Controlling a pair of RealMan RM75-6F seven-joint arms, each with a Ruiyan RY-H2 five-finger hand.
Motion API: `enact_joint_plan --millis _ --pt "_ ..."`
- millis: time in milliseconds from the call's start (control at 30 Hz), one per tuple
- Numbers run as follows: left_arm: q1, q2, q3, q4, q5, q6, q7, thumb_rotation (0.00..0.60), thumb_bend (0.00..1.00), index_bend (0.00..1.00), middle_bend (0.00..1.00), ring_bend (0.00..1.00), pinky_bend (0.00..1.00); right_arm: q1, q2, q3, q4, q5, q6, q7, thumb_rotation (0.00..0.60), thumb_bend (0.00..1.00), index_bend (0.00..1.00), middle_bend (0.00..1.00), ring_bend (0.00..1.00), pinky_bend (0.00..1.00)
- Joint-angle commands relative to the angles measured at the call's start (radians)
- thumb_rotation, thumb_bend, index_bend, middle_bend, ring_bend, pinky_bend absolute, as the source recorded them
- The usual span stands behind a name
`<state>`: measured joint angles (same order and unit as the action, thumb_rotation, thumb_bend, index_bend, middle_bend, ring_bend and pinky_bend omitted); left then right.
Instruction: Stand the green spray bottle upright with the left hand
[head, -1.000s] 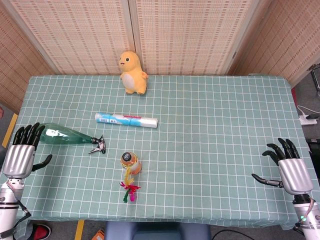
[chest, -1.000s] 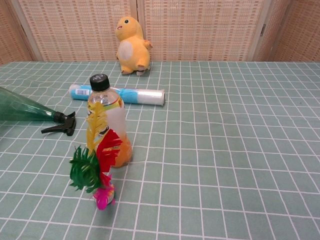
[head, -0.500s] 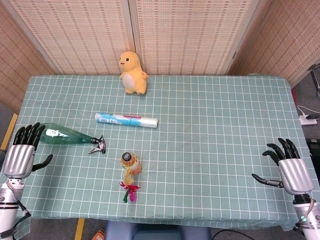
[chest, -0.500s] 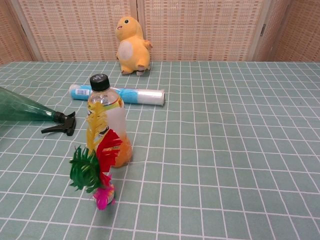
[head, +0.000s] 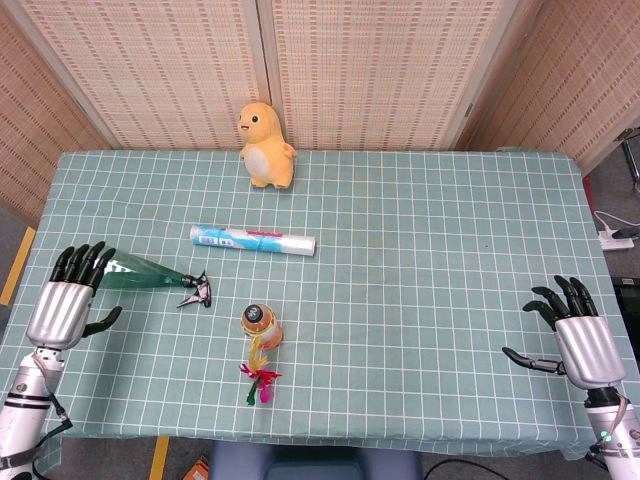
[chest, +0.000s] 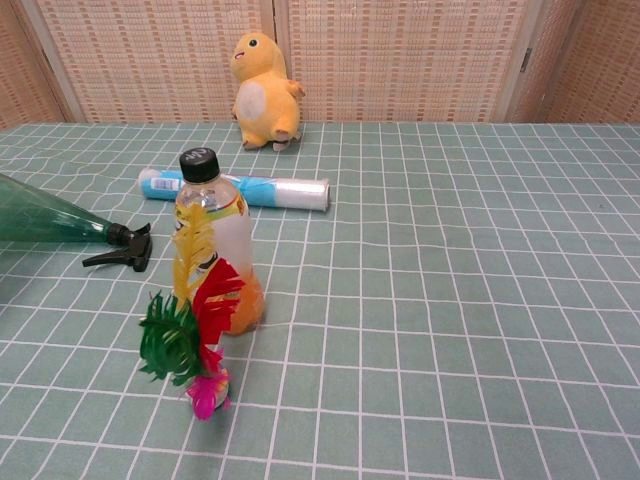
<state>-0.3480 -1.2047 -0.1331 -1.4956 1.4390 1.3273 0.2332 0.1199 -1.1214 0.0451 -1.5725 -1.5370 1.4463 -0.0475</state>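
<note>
One hand has moved: my left hand (head: 68, 300) has slid in over the base of the green spray bottle (head: 140, 273), fingers spread, gripping nothing yet.
Bottle still lies on its side near the table's (head: 420, 250) left edge, nozzle toward the orange drink bottle (chest: 212, 245). Only the head view shows either hand; my right hand (head: 575, 335) rests open, well apart. Chest view shows the bottle's neck, trigger and much of its body.

Green spray bottle (head: 145, 274) on its side
</note>
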Motion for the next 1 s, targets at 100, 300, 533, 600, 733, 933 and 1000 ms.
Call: enact_joint_plan --millis 100,300,533,600,733,933,1000 --pt "-0.093 -0.026 -0.023 -0.030 0.009 -0.091 0.127 0.600 0.23 0.00 0.00 0.00 0.00 -0.001 0.002 0.000 0.001 0.000 0.000 0.008 0.600 0.00 0.38 0.21 0.05 0.03" --pt "-0.208 -0.048 -0.041 -0.052 -0.072 -0.267 0.294 0.600 0.23 0.00 0.00 0.00 0.00 -0.003 0.003 0.000 0.003 0.001 0.002 0.011 0.600 0.00 0.38 0.21 0.05 0.03" --pt "-0.310 -0.084 -0.067 -0.021 -0.239 -0.399 0.461 0.600 0.23 0.00 0.00 0.00 0.00 -0.006 0.003 0.001 0.003 0.006 0.005 0.012 0.600 0.00 0.38 0.22 0.05 0.03" --pt "-0.327 -0.102 -0.070 -0.001 -0.279 -0.419 0.470 0.600 0.23 0.00 0.00 0.00 0.00 -0.007 0.003 0.001 0.004 0.006 0.006 0.012 0.600 0.00 0.38 0.22 0.05 0.03" --pt "-0.359 -0.143 -0.067 0.076 -0.345 -0.454 0.469 0.600 0.23 0.00 0.00 0.00 0.01 -0.007 0.003 0.001 0.003 0.007 0.005 0.012 0.600 0.00 0.38 0.22 0.05 0.03" --pt "-0.381 -0.210 -0.069 0.186 -0.437 -0.473 0.445 0.600 0.23 0.00 0.05 0.00 0.02 -0.007 0.002 0.002 0.003 0.007 0.005 0.007 0.600 0.00 0.38 0.23 0.05 0.04" --pt "-0.390 -0.226 -0.070 0.209 -0.476 -0.481 0.454 0.600 0.23 0.00 0.06 0.00 0.03 -0.007 0.002 0.002 0.002 0.008 0.005 0.006 0.600 0.00 0.38 0.23 0.05 0.04"
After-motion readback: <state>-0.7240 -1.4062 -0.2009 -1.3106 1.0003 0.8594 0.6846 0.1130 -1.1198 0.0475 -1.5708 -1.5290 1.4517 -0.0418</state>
